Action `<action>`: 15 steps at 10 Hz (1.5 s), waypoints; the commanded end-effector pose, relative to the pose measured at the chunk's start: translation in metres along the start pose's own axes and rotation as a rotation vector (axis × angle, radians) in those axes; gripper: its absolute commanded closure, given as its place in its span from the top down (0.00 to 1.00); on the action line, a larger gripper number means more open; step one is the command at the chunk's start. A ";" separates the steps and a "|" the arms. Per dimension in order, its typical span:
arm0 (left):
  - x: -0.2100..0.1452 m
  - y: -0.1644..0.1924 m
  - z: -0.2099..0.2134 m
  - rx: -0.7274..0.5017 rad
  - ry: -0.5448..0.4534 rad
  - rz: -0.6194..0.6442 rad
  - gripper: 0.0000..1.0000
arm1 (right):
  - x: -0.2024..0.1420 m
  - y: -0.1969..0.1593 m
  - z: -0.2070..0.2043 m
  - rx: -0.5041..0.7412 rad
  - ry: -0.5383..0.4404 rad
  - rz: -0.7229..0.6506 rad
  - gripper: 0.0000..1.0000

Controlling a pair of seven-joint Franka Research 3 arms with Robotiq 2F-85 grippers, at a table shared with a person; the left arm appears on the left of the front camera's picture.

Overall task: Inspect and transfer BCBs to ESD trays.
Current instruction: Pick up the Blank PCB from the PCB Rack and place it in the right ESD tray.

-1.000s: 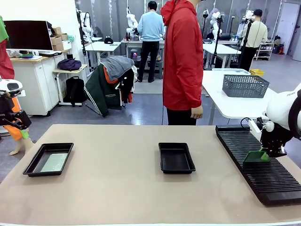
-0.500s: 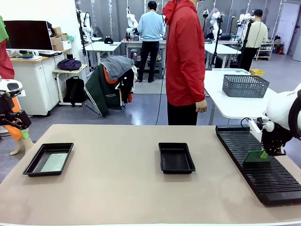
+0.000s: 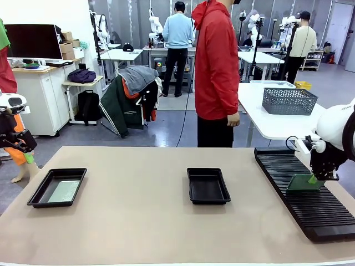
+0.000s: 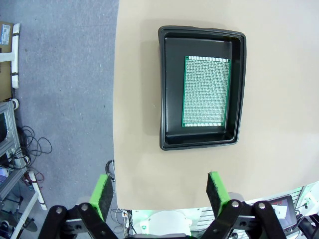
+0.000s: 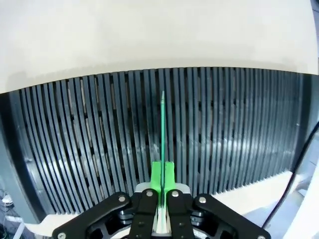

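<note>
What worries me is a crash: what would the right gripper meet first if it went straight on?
Probably the rack. The right gripper, shut on a board, points at its slots, so the board's edge would touch first. How near it is remains unclear.

The right arm [image 3: 339, 128] is rounded and white, the right claw [image 5: 162, 175] black with bright-green pads [image 5: 157, 177] and silver screws.

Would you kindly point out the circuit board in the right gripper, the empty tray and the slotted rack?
circuit board [image 3: 300, 184], front view, middle of its green face
empty tray [image 3: 208, 187], front view, its bare floor
slotted rack [image 3: 327, 215], front view, bare ribs near the front end
</note>
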State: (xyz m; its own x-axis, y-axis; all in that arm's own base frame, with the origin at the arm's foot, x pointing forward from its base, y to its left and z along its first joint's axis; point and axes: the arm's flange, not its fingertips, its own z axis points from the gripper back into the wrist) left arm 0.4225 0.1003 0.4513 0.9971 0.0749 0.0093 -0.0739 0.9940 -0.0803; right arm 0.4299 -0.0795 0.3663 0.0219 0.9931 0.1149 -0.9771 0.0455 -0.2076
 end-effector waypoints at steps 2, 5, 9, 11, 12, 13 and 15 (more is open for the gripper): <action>-0.001 0.000 -0.001 -0.001 -0.010 0.003 1.00 | -0.013 -0.004 0.064 -0.006 -0.030 -0.019 0.00; -0.001 0.000 -0.001 -0.001 -0.010 0.003 1.00 | -0.014 -0.017 0.161 -0.007 -0.101 -0.018 0.00; -0.001 0.000 -0.001 -0.001 -0.010 0.003 1.00 | -0.011 -0.028 0.261 0.058 -0.086 -0.069 0.00; -0.001 0.000 -0.001 -0.001 -0.010 0.003 1.00 | -0.011 -0.027 0.287 0.066 -0.073 -0.047 0.00; -0.001 0.000 -0.001 -0.001 -0.010 0.003 1.00 | -0.011 -0.027 0.292 0.067 -0.071 -0.041 0.00; -0.001 0.000 -0.001 -0.001 -0.010 0.003 1.00 | -0.012 -0.027 0.294 0.062 -0.076 -0.040 0.00; -0.001 0.000 -0.001 -0.001 -0.010 0.003 1.00 | -0.008 -0.023 0.291 0.044 -0.100 -0.037 0.00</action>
State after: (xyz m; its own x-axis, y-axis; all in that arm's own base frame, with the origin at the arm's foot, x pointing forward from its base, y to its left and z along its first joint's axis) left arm 0.4226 0.1002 0.4512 0.9972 0.0747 0.0091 -0.0737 0.9940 -0.0804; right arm 0.3917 -0.1199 0.6570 0.0384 0.9753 0.2174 -0.9848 0.0738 -0.1573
